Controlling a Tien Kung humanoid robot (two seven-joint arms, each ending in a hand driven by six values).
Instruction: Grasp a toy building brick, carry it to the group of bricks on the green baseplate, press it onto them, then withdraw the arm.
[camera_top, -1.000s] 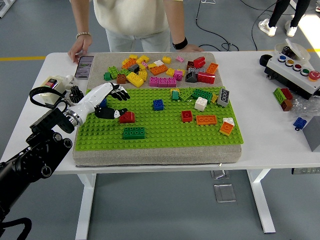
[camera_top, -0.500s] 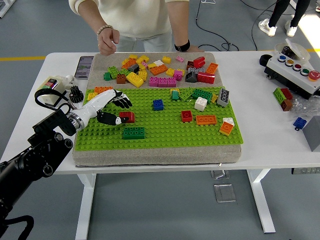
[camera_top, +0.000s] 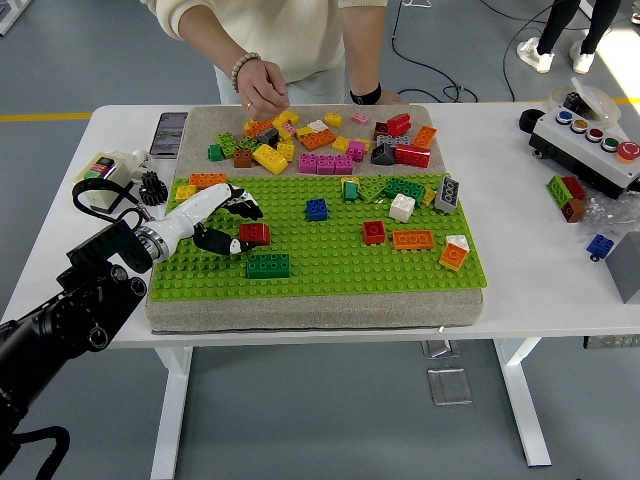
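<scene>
The green baseplate (camera_top: 330, 262) lies on a grey pad mid-table. A red brick (camera_top: 254, 233) sits on its left part, just behind a dark green brick (camera_top: 268, 265). My left hand (camera_top: 228, 222) reaches in from the left, right beside the red brick. Its fingers are spread, with the thumb (camera_top: 222, 243) low next to the brick's left side and the other fingers (camera_top: 243, 204) above and behind it. It holds nothing. The right arm is out of view.
Loose bricks (camera_top: 320, 140) lie piled on the pad behind the baseplate, and a person's hand (camera_top: 262, 94) reaches into them. More bricks dot the baseplate, such as a blue one (camera_top: 316, 209) and an orange one (camera_top: 413, 240). A phone (camera_top: 169, 134) lies far left. A button box (camera_top: 590, 140) stands far right.
The person's hand left the phone and moved right to the loose brick pile. My left hand sank lower and moved slightly right, still beside the red brick.
</scene>
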